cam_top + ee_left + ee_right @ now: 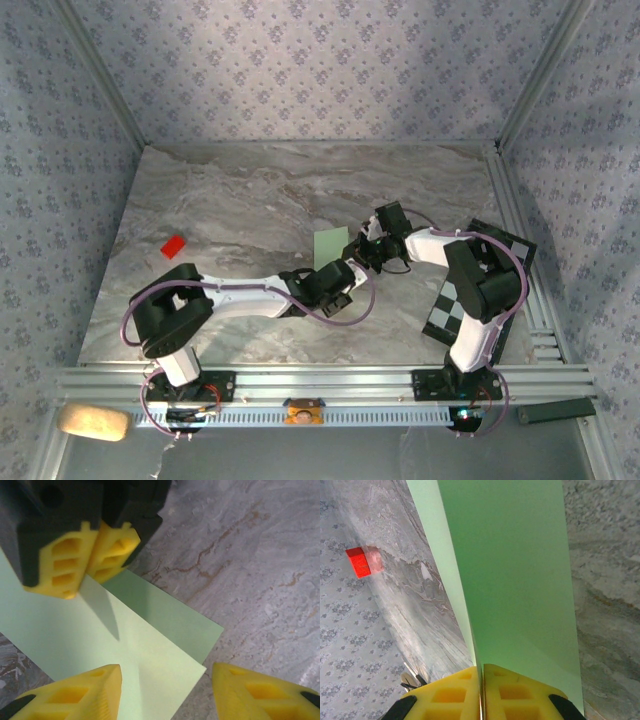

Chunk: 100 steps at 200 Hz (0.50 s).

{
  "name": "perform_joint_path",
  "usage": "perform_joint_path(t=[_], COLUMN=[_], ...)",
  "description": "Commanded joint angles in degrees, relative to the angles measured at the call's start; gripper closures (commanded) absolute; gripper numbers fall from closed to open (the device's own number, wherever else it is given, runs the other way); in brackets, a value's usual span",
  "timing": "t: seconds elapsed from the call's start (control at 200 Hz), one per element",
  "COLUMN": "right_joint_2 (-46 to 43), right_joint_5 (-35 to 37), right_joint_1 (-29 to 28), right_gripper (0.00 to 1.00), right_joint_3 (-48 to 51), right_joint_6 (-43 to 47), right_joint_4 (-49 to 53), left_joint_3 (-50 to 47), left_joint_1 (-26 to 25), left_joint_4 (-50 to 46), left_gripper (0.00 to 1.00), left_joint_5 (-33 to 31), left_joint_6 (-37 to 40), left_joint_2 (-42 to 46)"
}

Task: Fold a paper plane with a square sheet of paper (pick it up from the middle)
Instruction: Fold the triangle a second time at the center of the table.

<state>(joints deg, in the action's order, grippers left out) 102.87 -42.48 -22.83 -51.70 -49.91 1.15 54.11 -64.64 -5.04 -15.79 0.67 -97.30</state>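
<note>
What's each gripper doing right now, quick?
Left gripper: open, hovering at the edge of the green paper sheet, holding nothing.
Right gripper: shut on the green paper sheet.

Soft, even overhead light is washing the grey marbled counter (250, 200), leaving only faint shadows. The black-and-yellow right gripper (84, 582) is casting a sharp dark shadow across the thin pale green paper sheet (75, 635), while the left gripper's yellow fingertips (92, 692) are showing clearly and the small red square (360, 562) is looking crisp.

Marbled table (250, 190) bears red piece (173, 246), checkered board (447, 314) and folded green paper (328, 243).
</note>
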Motion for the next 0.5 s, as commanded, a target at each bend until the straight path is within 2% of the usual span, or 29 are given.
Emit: perform_joint_path(t=[0.0,0.255,0.495], right_joint_2=[0.4,0.1,-0.1], right_joint_5=[-0.6,-0.4,-0.2], right_joint_1=[0.2,0.4,0.3], right_gripper=[0.89,0.88,0.88], right_joint_3=[-1.1,-0.9,-0.7], right_joint_6=[0.8,0.9,0.9], right_joint_4=[1.3,1.5,1.8], left_joint_3=[1.9,1.7,1.3], left_joint_1=[-0.3,-0.3,-0.3], left_joint_4=[1.4,1.4,1.2], left_gripper=[0.52,0.6,0.8], left_joint_5=[-1.6,-0.2,-0.3], left_joint_6=[0.8,0.9,1.0], left_joint_2=[-0.6,-0.4,0.1])
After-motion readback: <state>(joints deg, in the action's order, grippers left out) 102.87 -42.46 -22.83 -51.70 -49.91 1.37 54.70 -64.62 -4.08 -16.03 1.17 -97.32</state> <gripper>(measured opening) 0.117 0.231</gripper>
